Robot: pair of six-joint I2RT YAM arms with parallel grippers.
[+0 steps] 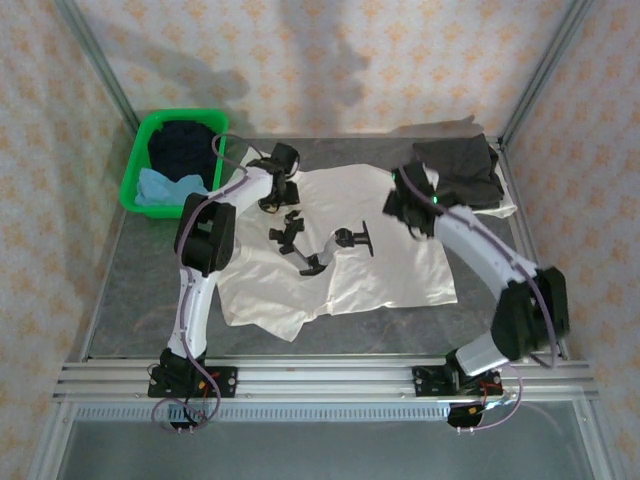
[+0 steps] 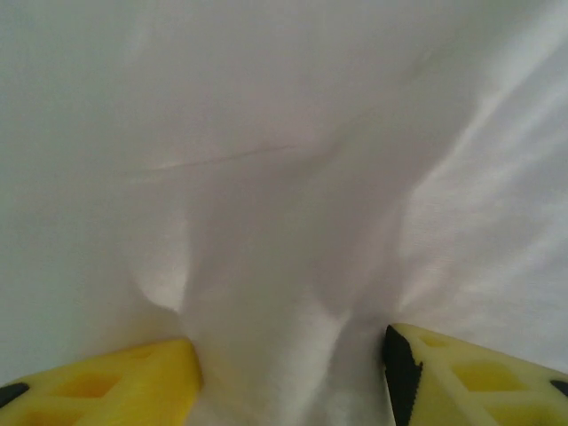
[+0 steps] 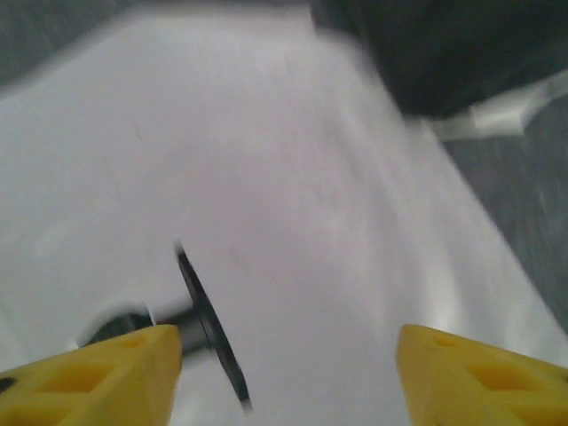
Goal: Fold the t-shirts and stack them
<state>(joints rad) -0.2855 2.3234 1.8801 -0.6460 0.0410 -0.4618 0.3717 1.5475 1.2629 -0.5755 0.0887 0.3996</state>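
The large off-white t-shirt (image 1: 370, 270) with black prints (image 1: 300, 245) lies spread flat in the middle of the table. My left gripper (image 1: 272, 200) is down on its back left part. In the left wrist view the gripper (image 2: 288, 377) is open, and a ridge of the white cloth (image 2: 284, 266) rises between the yellow fingers (image 2: 133, 382). My right gripper (image 1: 400, 212) hovers over the shirt's back right part. It is open (image 3: 288, 377) above the white cloth (image 3: 311, 222), next to a black print (image 3: 209, 328). A dark grey t-shirt (image 1: 462, 170) lies folded at the back right.
A green basket (image 1: 135, 170) stands at the back left, holding a dark navy t-shirt (image 1: 180, 145) and a light blue one (image 1: 165, 187). Metal frame posts rise at the back corners. Bare grey tabletop (image 1: 140, 290) shows left of the shirt.
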